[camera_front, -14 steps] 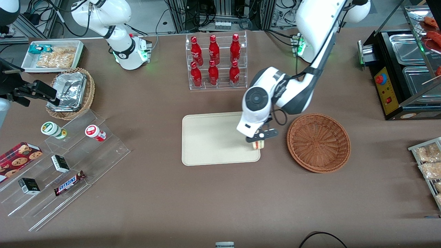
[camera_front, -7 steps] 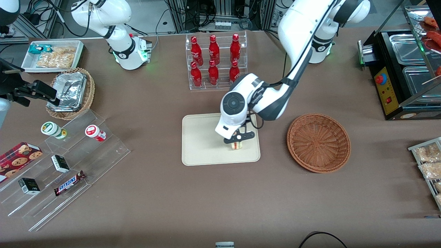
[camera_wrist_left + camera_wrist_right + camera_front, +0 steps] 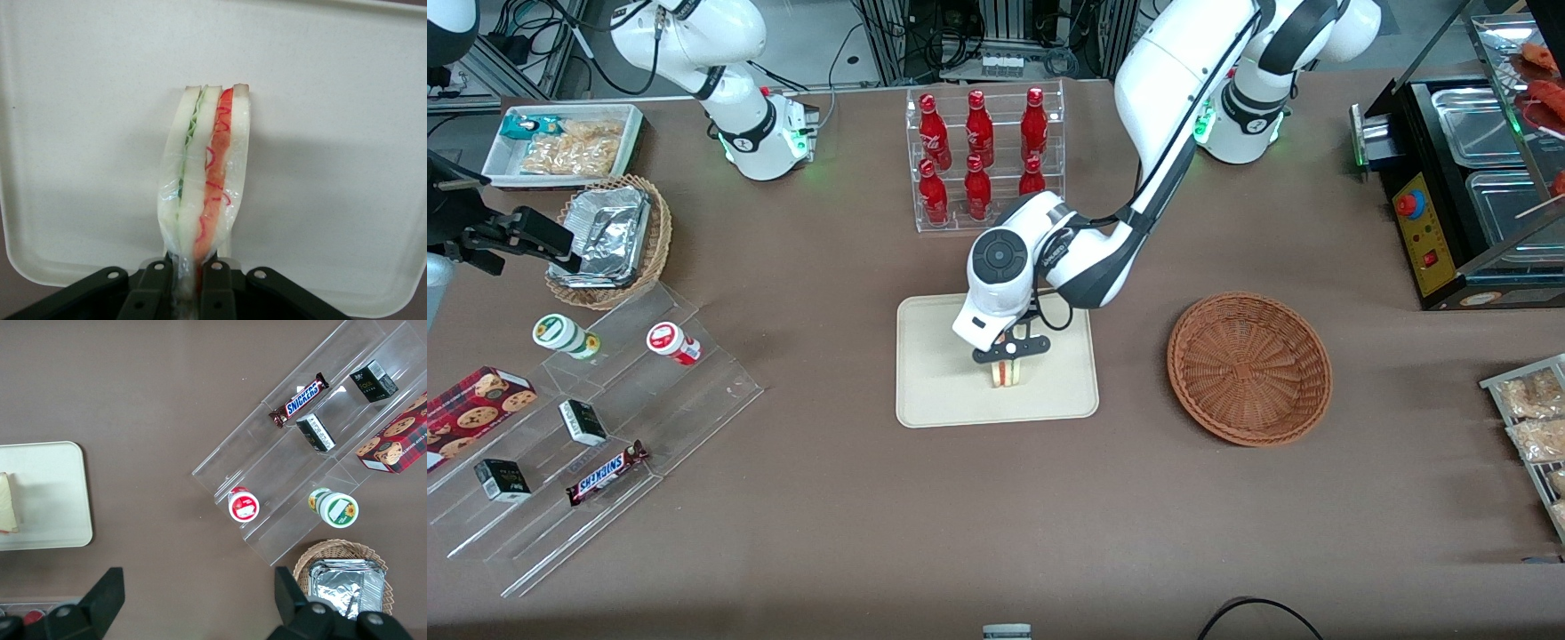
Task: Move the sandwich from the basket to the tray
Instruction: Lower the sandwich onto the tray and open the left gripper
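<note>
The sandwich (image 3: pixel 1007 373), pale bread wrapped in clear film with green and red filling, hangs on edge over the cream tray (image 3: pixel 935 373), near the tray's middle. My left gripper (image 3: pixel 1009 348) is shut on it from above. In the left wrist view the black fingers (image 3: pixel 155 280) pinch the sandwich (image 3: pixel 203 180) at its wrapped end, with the tray (image 3: pixel 333 133) beneath it. I cannot tell whether it touches the tray. The reddish-brown basket (image 3: pixel 1249 367) stands empty beside the tray, toward the working arm's end. The right wrist view shows the sandwich's (image 3: pixel 7 503) bread face over the tray (image 3: pixel 50 493).
A clear rack of red bottles (image 3: pixel 983 160) stands farther from the front camera than the tray. A stepped acrylic stand with snacks (image 3: pixel 587 418), a tan basket of foil trays (image 3: pixel 609 236) and a white bin (image 3: pixel 565 142) lie toward the parked arm's end. A food warmer (image 3: pixel 1467 178) sits at the working arm's end.
My gripper has carried the sandwich from the tray's edge nearest the basket to over the tray's middle, toward the parked arm's end. It stayed shut on it throughout.
</note>
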{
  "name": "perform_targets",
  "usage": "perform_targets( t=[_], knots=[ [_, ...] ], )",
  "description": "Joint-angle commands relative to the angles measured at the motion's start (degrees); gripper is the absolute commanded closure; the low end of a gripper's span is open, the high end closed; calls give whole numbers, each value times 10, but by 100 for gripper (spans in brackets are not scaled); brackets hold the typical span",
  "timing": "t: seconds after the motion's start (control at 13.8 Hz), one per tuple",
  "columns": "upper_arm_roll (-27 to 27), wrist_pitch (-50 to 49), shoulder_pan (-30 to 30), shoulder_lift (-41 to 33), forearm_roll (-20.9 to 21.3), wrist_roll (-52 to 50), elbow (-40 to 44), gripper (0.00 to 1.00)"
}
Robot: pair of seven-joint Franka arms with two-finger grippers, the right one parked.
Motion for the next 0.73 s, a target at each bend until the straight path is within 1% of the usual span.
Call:
perform_targets(
  t=[0.0,0.07,0.29,0.44,0.65],
  knots=[
    [6,1,-7,11,-6,-11,18,63],
    [6,1,-5,10,-6,-7,18,1],
    [6,0,-7,1,-3,-9,19,0],
    [7,-7,-5,-21,0,-7,17,0],
    [14,-55,6,-57,5,0,15,0]
  ],
)
